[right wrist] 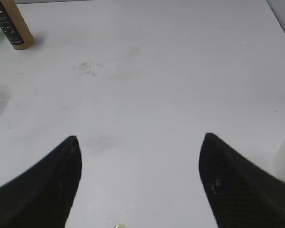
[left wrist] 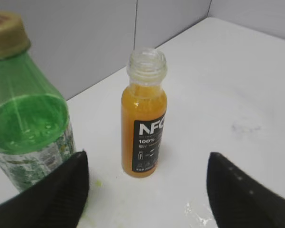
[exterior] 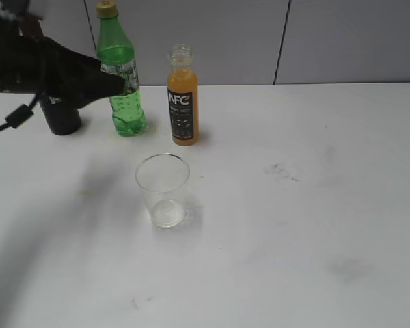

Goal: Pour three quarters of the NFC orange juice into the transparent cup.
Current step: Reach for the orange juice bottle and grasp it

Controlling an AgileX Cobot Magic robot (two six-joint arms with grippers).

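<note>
left gripper [left wrist: 145, 190]: jaws apart, juice bottle [left wrist: 143, 124] uncapped, centred ahead between them, untouched | right gripper [right wrist: 140, 183]: jaws apart over bare table [right wrist: 180, 71] | cup [exterior: 162, 190] upright

"NFC", "100%" on juice bottle label [left wrist: 149, 145]

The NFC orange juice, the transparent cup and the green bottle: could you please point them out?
NFC orange juice [exterior: 182, 106]: exterior view, on its black label.
transparent cup [exterior: 162, 191]: exterior view, on its clear wall.
green bottle [exterior: 123, 82]: exterior view, on its body.
</note>
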